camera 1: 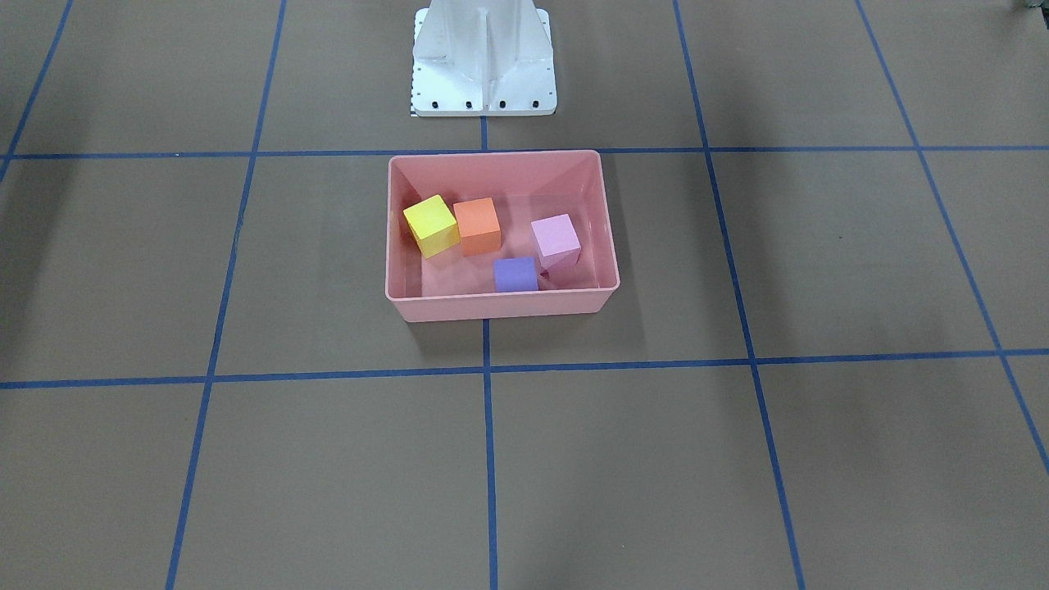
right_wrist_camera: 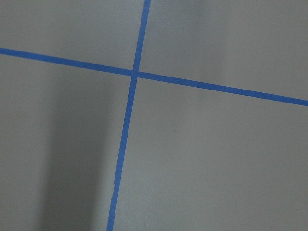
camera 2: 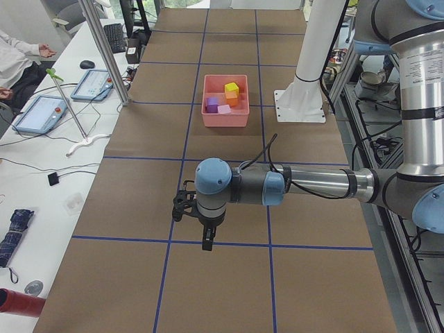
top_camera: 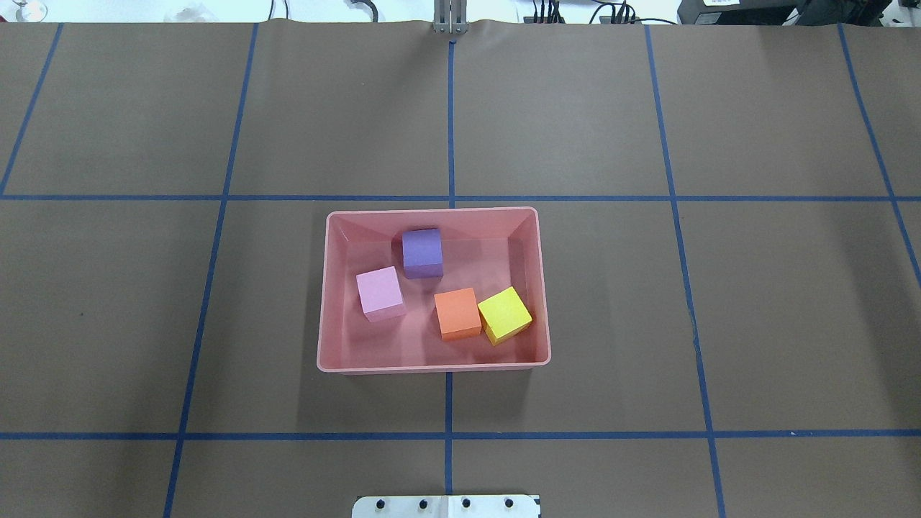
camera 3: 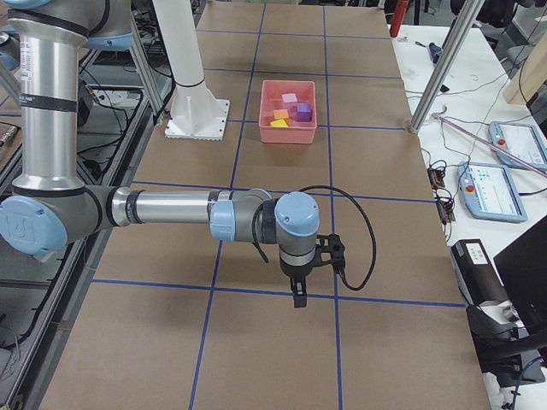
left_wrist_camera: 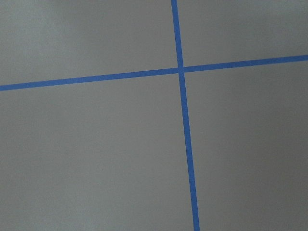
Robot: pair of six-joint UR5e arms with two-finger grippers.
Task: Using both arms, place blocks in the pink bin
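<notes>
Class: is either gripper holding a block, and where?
Neither. Yellow foam cube, orange cube, light pink cube and purple cube lie in the salmon-pink plastic bin, apart from left gripper and right gripper.

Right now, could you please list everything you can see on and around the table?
Bin: one, salmon pink, table centre, in front of the pedestal.
Blocks: four, yellow, orange, purple, pink, all in the bin.
Table: one, brown with a blue tape grid.
Pedestal: one, white, at the robot's edge.
Tablets: two, grey-blue, both on one side bench.
Person: one, white sleeve, at the bench in the left view.
Arms: two, grey with blue caps, one over each table end.
Left gripper: black, above bare table; open or shut unclear.
Right gripper: black, likewise.
</notes>
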